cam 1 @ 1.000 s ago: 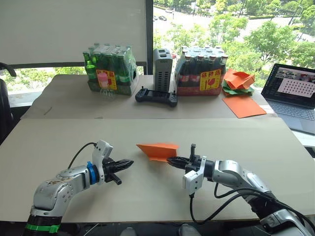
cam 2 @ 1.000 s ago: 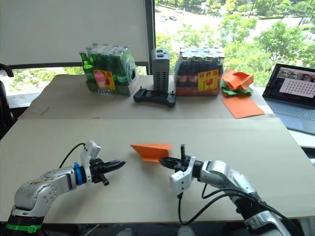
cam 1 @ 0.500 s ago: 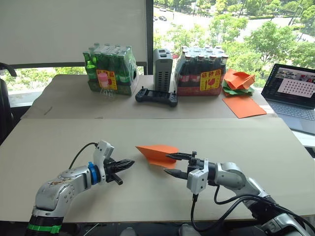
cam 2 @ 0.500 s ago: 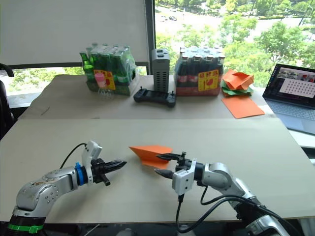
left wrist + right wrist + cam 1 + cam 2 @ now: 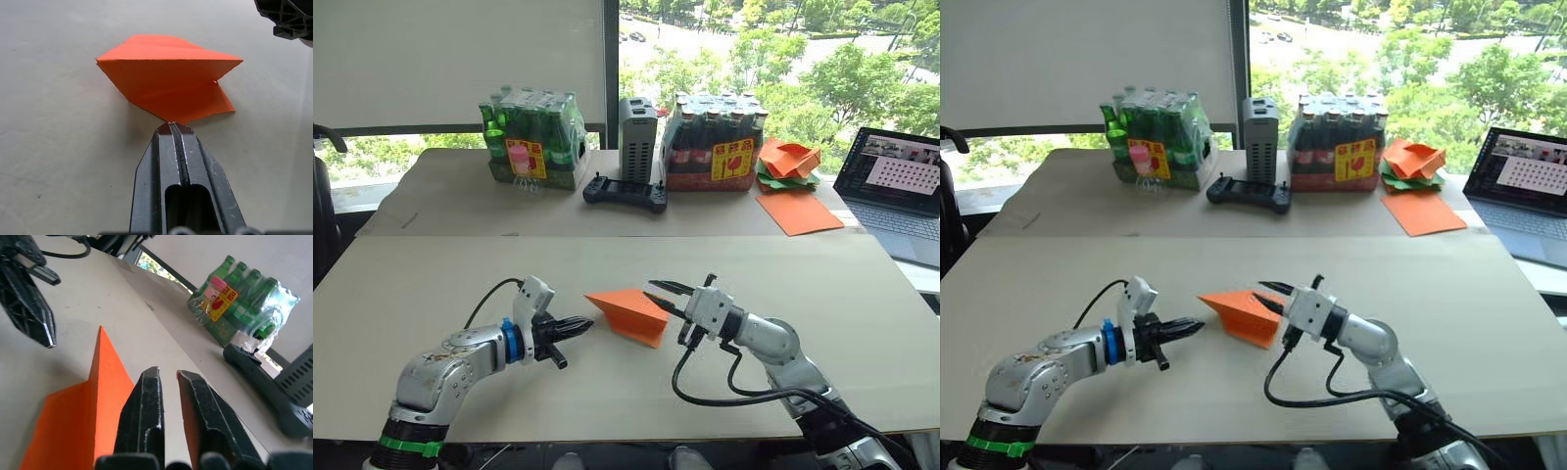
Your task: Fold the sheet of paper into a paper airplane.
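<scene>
The sheet of paper (image 5: 626, 311) is bright orange and folded into a pointed, layered shape in the middle of the near table (image 5: 431, 284). Its nose points to my left and its right side is tilted up off the surface. My left gripper (image 5: 589, 322) is shut and empty, its tip just short of the nose (image 5: 172, 125). My right gripper (image 5: 648, 290) stands at the paper's right edge. Its fingers (image 5: 146, 396) are a little apart, with only bare table showing between them.
On the far table stand a green bottle pack (image 5: 530, 137), a grey box (image 5: 637, 137), a dark bottle pack (image 5: 715, 142) and a black controller (image 5: 625, 191). At the right are a heap of crumpled papers (image 5: 788, 162), a flat orange sheet (image 5: 798, 211) and a laptop (image 5: 901, 181).
My right gripper has risen and swung in to the paper's right edge, its fingers narrowing. The paper's right side has lifted. My left gripper has moved closer to the nose.
</scene>
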### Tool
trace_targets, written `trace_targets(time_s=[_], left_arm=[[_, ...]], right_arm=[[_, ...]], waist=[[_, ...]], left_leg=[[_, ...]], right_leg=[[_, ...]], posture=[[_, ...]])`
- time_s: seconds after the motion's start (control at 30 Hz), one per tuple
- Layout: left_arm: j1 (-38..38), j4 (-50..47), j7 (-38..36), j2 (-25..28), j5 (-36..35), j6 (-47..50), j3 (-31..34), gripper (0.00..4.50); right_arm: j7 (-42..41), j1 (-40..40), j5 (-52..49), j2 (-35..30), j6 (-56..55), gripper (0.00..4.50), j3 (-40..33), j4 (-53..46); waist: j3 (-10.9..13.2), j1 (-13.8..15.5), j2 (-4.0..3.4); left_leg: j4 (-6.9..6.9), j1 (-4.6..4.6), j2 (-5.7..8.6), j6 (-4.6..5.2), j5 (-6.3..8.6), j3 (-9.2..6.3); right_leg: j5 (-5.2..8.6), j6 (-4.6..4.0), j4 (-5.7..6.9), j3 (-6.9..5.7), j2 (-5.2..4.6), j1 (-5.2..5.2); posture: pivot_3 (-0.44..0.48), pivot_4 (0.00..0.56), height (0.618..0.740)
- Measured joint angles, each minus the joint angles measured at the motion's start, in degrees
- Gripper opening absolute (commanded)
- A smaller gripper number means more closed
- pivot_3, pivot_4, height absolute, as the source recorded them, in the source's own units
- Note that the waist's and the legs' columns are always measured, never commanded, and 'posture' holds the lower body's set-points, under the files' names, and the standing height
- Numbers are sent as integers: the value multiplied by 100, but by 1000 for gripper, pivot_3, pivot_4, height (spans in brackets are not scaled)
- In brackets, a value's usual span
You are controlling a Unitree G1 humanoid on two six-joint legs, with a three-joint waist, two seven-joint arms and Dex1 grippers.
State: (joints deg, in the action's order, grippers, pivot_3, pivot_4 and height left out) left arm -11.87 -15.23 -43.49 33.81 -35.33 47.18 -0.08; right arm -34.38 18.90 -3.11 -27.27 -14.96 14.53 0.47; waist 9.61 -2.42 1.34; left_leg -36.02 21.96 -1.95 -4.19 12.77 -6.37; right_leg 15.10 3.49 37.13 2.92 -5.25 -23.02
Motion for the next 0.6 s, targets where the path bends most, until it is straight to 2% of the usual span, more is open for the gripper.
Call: trace_targets(time_s=[0.23,0.6], left_arm=[[-438,247,-177,-95,401,-322,-465,0],[-899,953,-309,-331,1248,-820,-1309,0]], right_arm=[[195,78,57,263,657,60,-234,98],[248,62,230,382,927,60,-293,124]], waist=[[0,3,0],[-1,-2,-1]], left_leg=[[0,1,1,0,0,0],[-1,1,1,1,0,0]], right_leg=[[0,0,0,0,0,0],[0,1,1,0,0,0]], posture=[[0,150,740],[0,150,740]])
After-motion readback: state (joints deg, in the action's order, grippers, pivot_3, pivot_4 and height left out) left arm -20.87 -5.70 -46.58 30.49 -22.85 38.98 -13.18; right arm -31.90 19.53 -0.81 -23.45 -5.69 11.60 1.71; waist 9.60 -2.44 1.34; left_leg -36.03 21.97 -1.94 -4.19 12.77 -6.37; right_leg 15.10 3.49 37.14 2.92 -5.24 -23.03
